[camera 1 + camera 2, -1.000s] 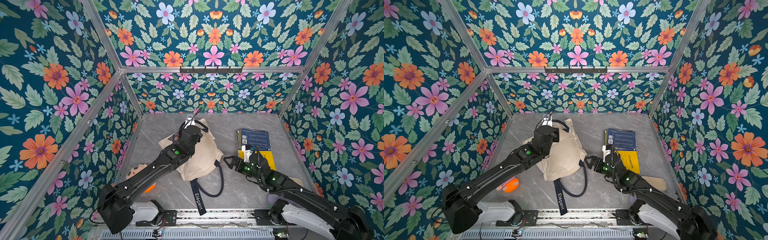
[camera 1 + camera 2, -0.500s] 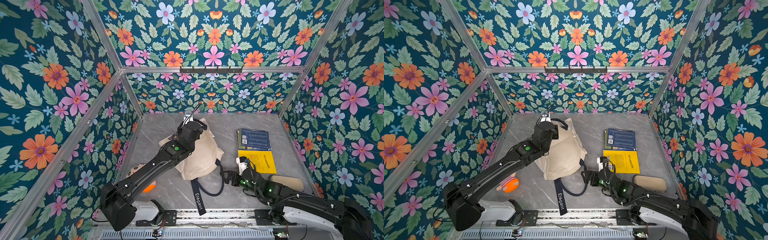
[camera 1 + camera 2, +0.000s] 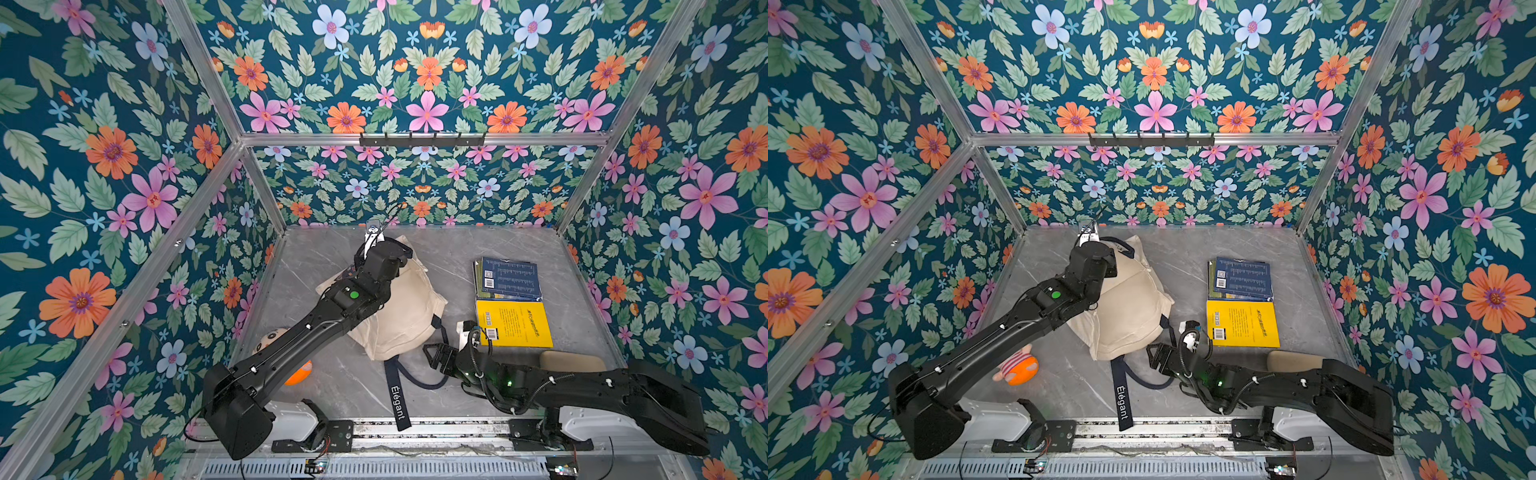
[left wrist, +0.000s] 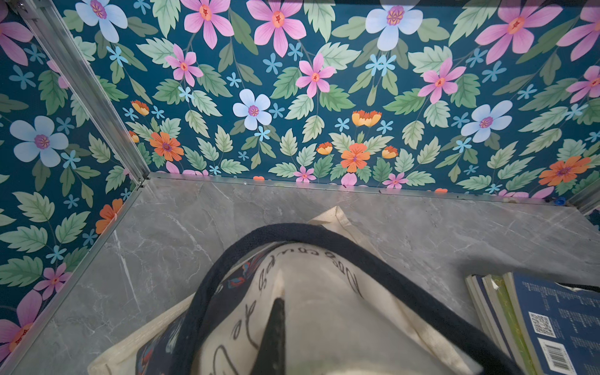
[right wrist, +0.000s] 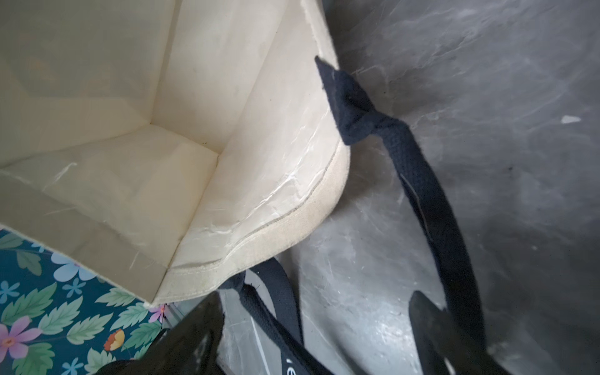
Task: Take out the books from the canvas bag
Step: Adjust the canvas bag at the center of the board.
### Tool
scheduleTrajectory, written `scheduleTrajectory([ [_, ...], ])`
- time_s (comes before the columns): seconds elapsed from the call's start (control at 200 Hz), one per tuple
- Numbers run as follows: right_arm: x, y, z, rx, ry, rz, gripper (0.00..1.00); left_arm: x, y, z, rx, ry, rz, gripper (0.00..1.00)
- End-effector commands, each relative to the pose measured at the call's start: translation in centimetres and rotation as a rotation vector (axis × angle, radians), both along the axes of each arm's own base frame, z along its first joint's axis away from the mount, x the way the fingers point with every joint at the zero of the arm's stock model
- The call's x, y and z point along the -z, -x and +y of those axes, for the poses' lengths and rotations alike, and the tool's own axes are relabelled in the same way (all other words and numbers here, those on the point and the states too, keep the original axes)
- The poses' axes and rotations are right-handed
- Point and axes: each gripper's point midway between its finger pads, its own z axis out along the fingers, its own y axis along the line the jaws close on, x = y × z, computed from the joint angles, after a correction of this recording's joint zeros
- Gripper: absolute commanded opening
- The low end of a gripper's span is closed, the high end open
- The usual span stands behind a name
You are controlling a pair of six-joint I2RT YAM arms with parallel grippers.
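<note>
In both top views the right gripper (image 3: 437, 356) has come back from the books (image 3: 509, 282) (a blue pile and a yellow one, out on the table (image 3: 478, 245)) to the mouth of the canvas bag (image 3: 409, 320); left wrist view: the left gripper (image 4: 275, 328) pinches the bag cloth tight; right wrist view: the right jaws are apart, holding nothing; the bag looks empty inside, so the job may be done.
</note>
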Motion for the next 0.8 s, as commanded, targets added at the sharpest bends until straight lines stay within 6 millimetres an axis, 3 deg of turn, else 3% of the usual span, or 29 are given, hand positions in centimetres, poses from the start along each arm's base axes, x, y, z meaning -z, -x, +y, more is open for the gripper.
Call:
scheduleTrajectory([
  [0.0,-1.4,-1.2,1.2,0.062,-0.104,-0.017,0.87,-0.8,-0.1,0.4,-0.028,0.037,-0.025,0.00],
  [0.39,0.3,-3.4,5.1,0.073,-0.144,-0.031,0.80,-1.2,0.2,0.2,-0.013,0.074,-0.025,0.00],
  [0.465,1.5,-3.6,5.3,0.087,-0.149,-0.001,0.78,-1.3,0.3,0.2,-0.011,0.081,-0.024,0.00],
  [0.49,1.0,-3.8,5.5,0.088,-0.176,-0.009,0.77,-1.3,0.4,0.2,-0.006,0.084,-0.022,0.00],
  [0.51,2.2,-3.8,5.5,0.089,-0.159,-0.002,0.76,-1.3,0.4,0.2,-0.006,0.087,-0.021,0.00],
  [0.795,1.9,-5.8,5.9,0.133,-0.148,-0.089,0.67,-1.6,1.0,0.2,0.013,0.129,-0.014,0.00],
])
